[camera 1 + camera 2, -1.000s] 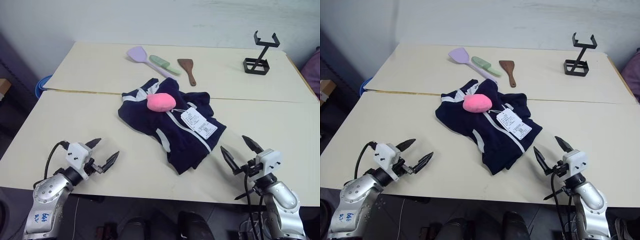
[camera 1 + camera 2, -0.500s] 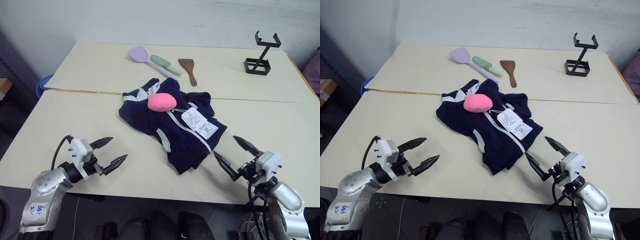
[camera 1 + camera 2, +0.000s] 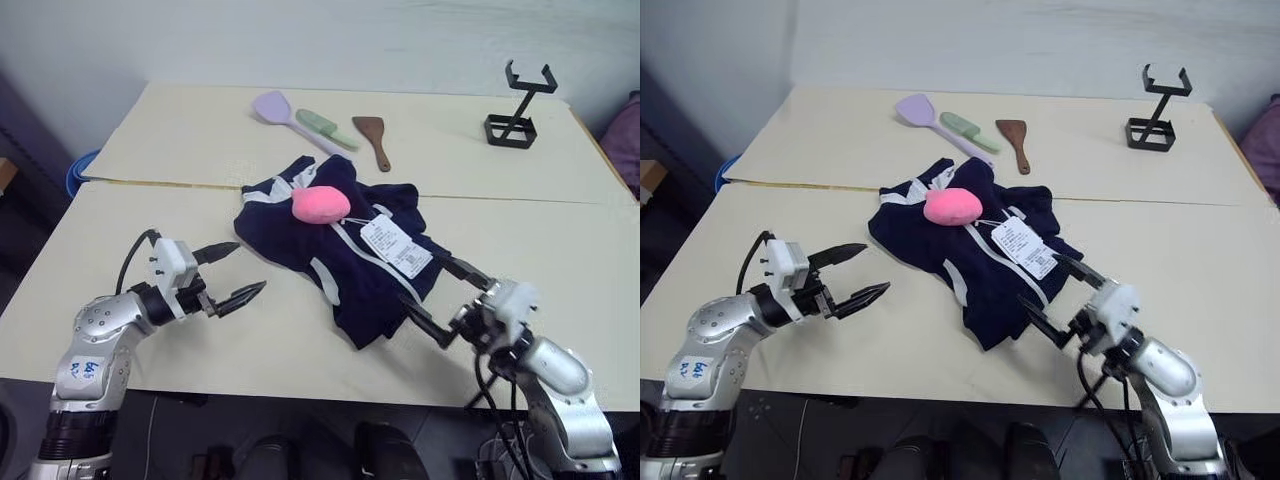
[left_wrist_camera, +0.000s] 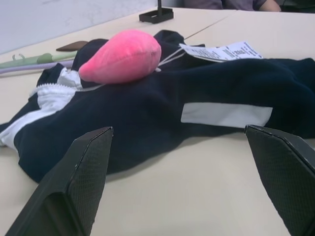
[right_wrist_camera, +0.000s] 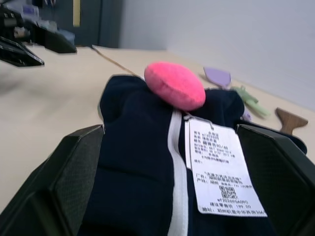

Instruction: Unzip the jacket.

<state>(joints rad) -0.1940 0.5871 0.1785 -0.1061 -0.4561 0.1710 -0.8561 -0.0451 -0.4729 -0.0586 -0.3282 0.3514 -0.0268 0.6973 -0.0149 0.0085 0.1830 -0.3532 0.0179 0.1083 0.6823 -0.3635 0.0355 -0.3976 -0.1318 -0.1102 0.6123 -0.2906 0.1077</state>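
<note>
Closing in from both sides, left gripper [image 3: 231,273] and right gripper [image 3: 437,298] moved toward the jacket [image 3: 345,245], jaws spread, nothing grasped yet.

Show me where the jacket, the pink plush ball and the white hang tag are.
jacket [image 3: 290,235]: left eye view, navy fabric on its left half.
pink plush ball [image 3: 321,204]: left eye view, middle of the ball.
white hang tag [image 3: 397,245]: left eye view, centre of the paper.
</note>
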